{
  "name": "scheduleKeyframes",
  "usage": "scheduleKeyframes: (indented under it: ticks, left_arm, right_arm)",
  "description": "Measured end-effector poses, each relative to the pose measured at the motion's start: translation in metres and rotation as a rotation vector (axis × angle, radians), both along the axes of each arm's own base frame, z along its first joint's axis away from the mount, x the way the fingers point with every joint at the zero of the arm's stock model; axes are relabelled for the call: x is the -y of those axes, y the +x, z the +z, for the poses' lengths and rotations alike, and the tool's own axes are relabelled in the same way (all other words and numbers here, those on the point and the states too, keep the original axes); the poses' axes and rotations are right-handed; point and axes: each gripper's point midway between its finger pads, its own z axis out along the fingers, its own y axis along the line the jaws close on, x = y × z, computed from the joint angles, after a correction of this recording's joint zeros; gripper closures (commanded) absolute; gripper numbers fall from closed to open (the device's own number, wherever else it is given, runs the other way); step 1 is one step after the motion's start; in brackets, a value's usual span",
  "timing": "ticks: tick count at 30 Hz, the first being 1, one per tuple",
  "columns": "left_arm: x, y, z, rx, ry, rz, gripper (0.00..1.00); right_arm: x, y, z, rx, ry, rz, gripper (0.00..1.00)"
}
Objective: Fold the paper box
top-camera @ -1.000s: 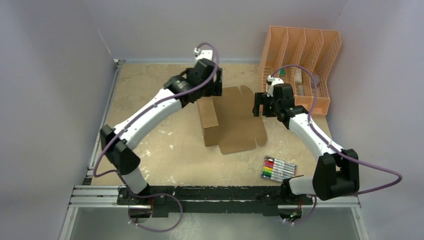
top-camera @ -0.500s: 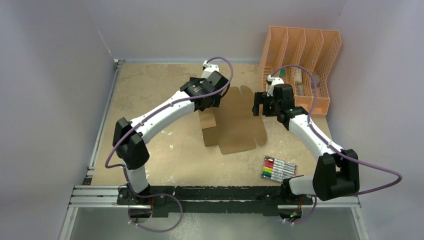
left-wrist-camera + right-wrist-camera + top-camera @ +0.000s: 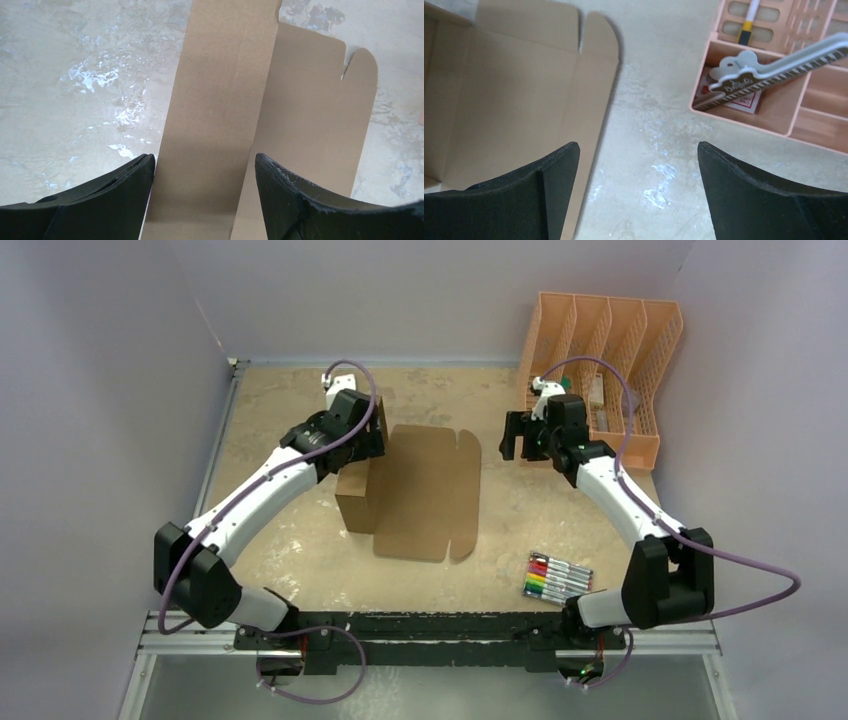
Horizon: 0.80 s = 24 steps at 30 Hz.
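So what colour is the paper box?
The paper box is plain brown; the top view shows it best.

The top external camera looks down from above and behind the arm bases over the whole bench (image 3: 520, 510). Each wrist camera peers down at close range past the left pincer (image 3: 202, 160) or the right pincer (image 3: 636, 145). All three views share the paper box (image 3: 425, 490) (image 3: 215, 100) (image 3: 514, 100). The top and right wrist views also share the peach organizer (image 3: 600, 330) (image 3: 774, 115).

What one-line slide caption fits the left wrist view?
Left gripper, jaws wide, framing the upturned side flap of the paper box on a mottled table.
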Motion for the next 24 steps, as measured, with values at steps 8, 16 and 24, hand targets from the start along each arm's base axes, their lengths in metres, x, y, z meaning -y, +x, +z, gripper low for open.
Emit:
scheduleKeyframes:
  ticks: [8, 16, 24]
  left_arm:
    - [-0.031, -0.01, -0.014, 0.011, -0.132, 0.067, 0.27]
    - [-0.046, -0.006, -0.018, 0.023, -0.232, 0.111, 0.27]
    - [-0.052, -0.002, -0.021, 0.022, -0.309, 0.113, 0.27]
  right_arm:
    - [-0.029, 0.012, 0.006, -0.036, 0.129, 0.08, 0.1]
    - [-0.054, 0.005, -0.046, -0.211, 0.285, 0.091, 0.12]
    - [-0.08, 0.005, -0.085, -0.303, 0.457, 0.116, 0.21]
